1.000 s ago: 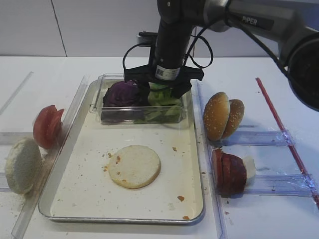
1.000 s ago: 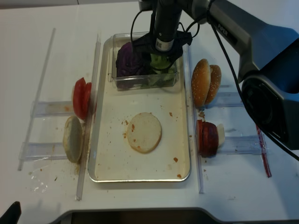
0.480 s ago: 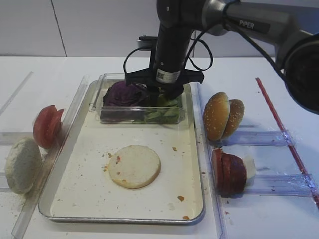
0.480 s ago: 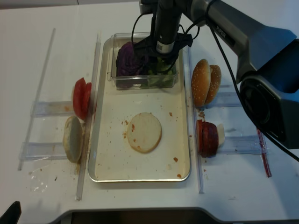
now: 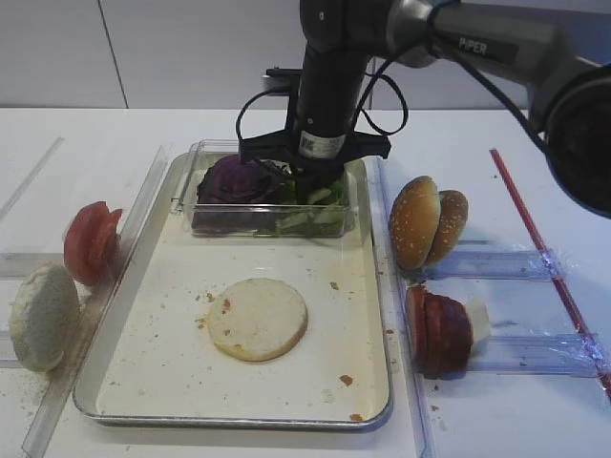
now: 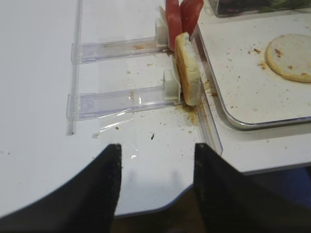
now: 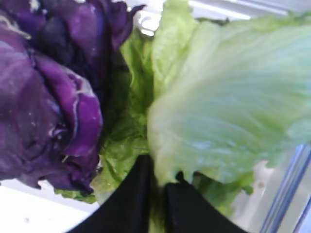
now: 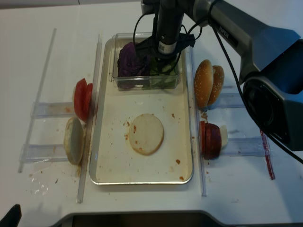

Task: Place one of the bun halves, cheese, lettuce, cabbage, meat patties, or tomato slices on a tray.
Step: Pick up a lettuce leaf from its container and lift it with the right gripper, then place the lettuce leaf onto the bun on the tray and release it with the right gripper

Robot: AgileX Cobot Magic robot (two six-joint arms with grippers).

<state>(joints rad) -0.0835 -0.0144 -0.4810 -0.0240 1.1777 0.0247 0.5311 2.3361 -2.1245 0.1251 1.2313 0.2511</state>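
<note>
A cream-surfaced metal tray (image 5: 162, 363) holds one pale flat bun disc (image 5: 258, 319) at its middle. At the tray's far end, light green lettuce (image 5: 323, 216) and purple cabbage (image 5: 239, 179) lie side by side. My right gripper (image 5: 315, 187) reaches down among them. In the right wrist view its black fingers (image 7: 131, 199) are pinched together on the lower edge of a lettuce leaf (image 7: 228, 107), with the cabbage (image 7: 43, 97) to the left. My left gripper (image 6: 156, 150) hangs open over the table's front edge, nothing between its fingers.
A clear plastic box (image 5: 272, 227) holds the leaves. Left racks carry tomato slices (image 5: 91, 239) and a pale bun disc (image 5: 43, 315). Right racks carry sesame buns (image 5: 425, 221), meat patties (image 5: 437, 329) and cheese (image 5: 477, 320). A red strip (image 5: 544, 248) lies at far right.
The right gripper sank deeper into the clear box and its jaws closed from wide open onto the lettuce. Everything else stayed put.
</note>
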